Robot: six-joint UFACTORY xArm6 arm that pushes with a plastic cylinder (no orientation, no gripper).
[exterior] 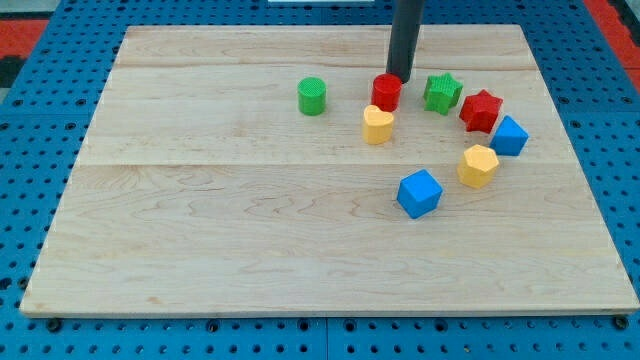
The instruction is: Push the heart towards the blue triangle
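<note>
The yellow heart (377, 125) lies on the wooden board (200, 230), right of centre in the upper half. My tip (397, 77) stands just above the heart, right behind a red cylinder (387, 92), touching it or nearly so. That cylinder sits between my tip and the heart. A blue block that looks triangular (509, 136) lies to the heart's right, near the board's right side. A blue cube (419, 193) lies below and right of the heart.
A green cylinder (312, 96) stands left of the red cylinder. A green star (441, 92) and a red star (481, 110) lie between the heart and the triangular blue block. A yellow hexagon (479, 165) lies below the red star.
</note>
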